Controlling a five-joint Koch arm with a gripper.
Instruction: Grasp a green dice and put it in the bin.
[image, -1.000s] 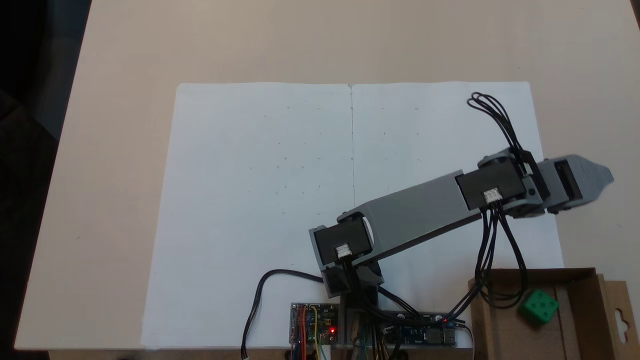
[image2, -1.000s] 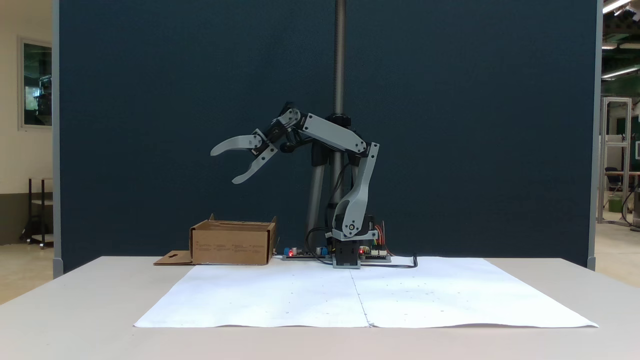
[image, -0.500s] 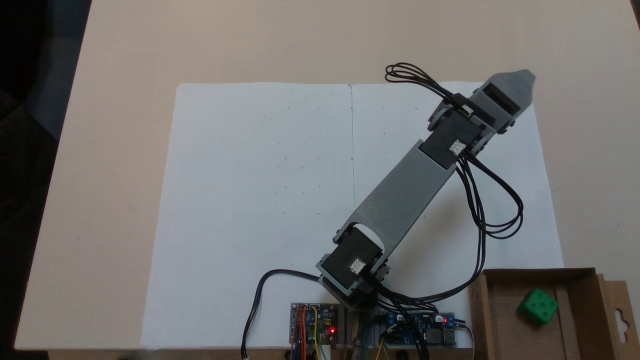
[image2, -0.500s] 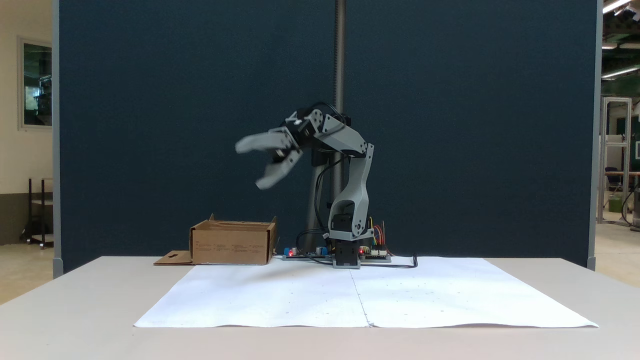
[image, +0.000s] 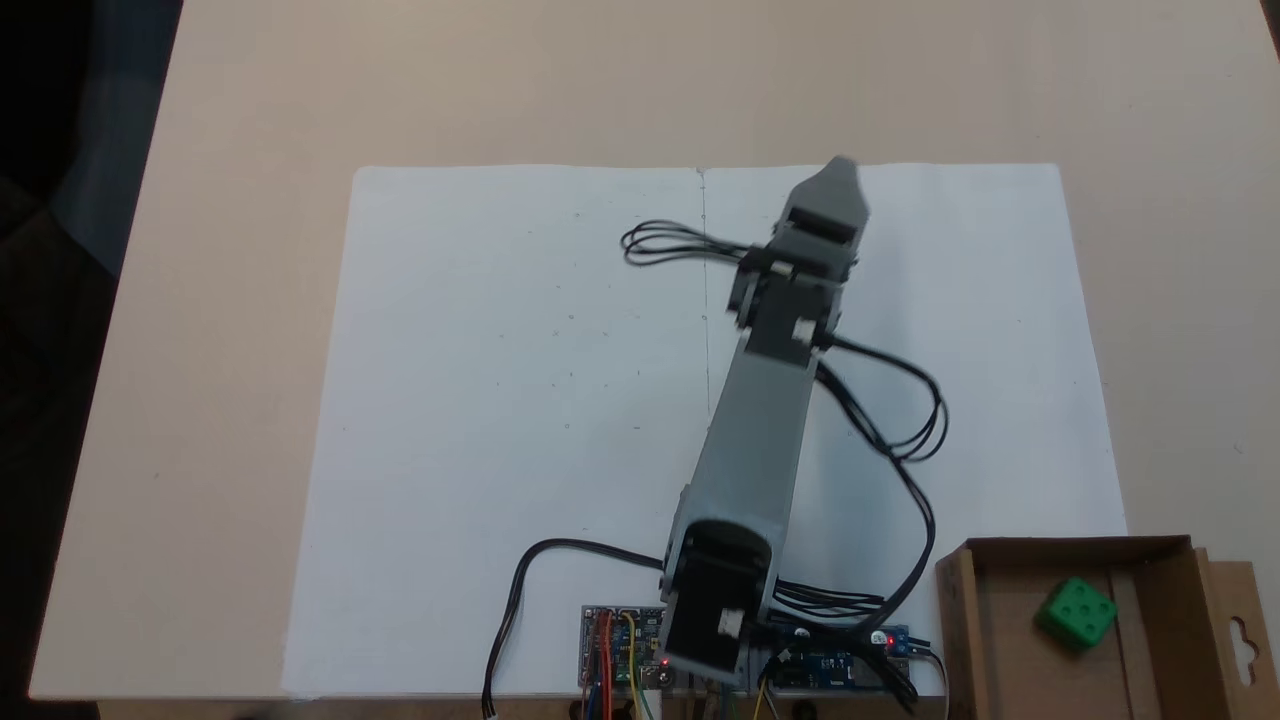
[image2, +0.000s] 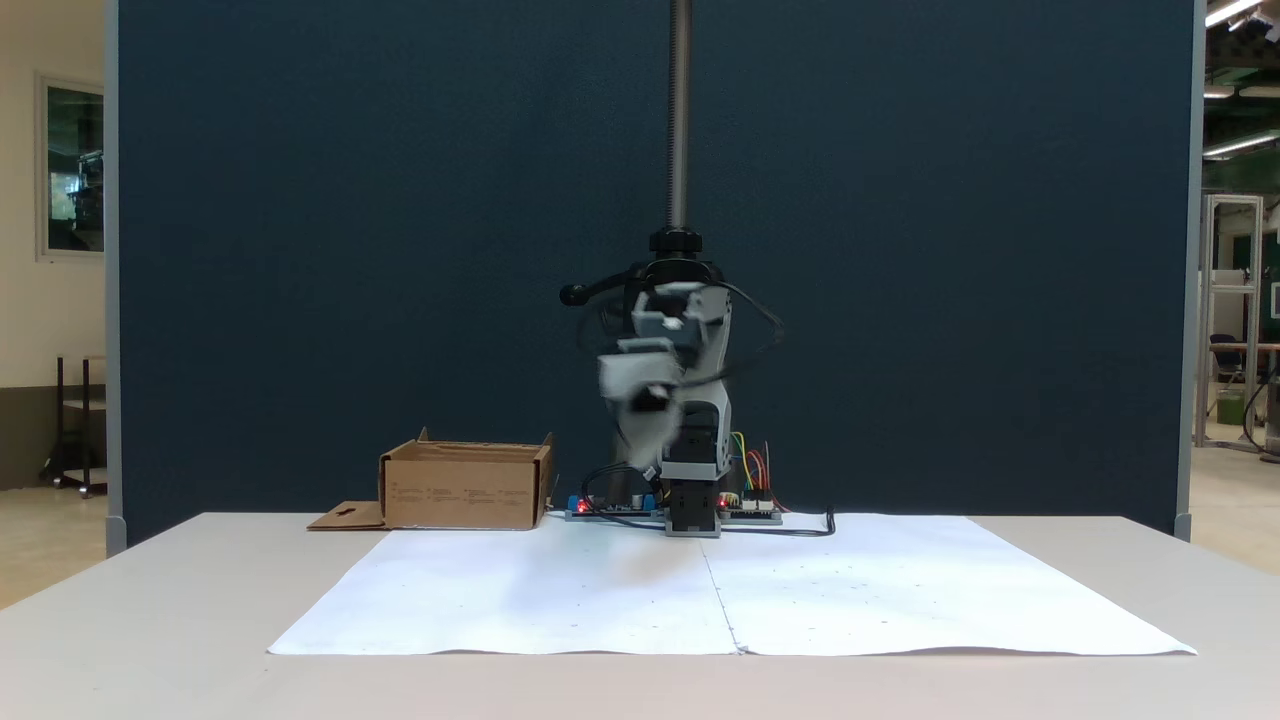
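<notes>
The green dice (image: 1077, 611) lies inside the bin (image: 1070, 550), a brown cardboard box at the table's near right corner in a fixed view from above. From the front, the bin (image2: 465, 490) stands left of the arm's base and its walls hide the dice. My gripper (image: 838, 180) hangs high over the far middle of the white paper, well away from the bin. In the front view the gripper (image2: 645, 415) points toward the camera, blurred by motion. Its jaws stand apart, one above the other, and hold nothing.
Two white paper sheets (image: 520, 400) cover the table's middle. Circuit boards (image: 625, 640) and looping black cables (image: 900, 430) sit by the arm's base. The box's flap (image: 1240, 620) sticks out to the right. A metal pole (image2: 680, 110) and a blue partition stand behind.
The arm has swung from over the bin's side round to the middle of the paper, its jaws staying apart. The dice rests unmoved in the bin.
</notes>
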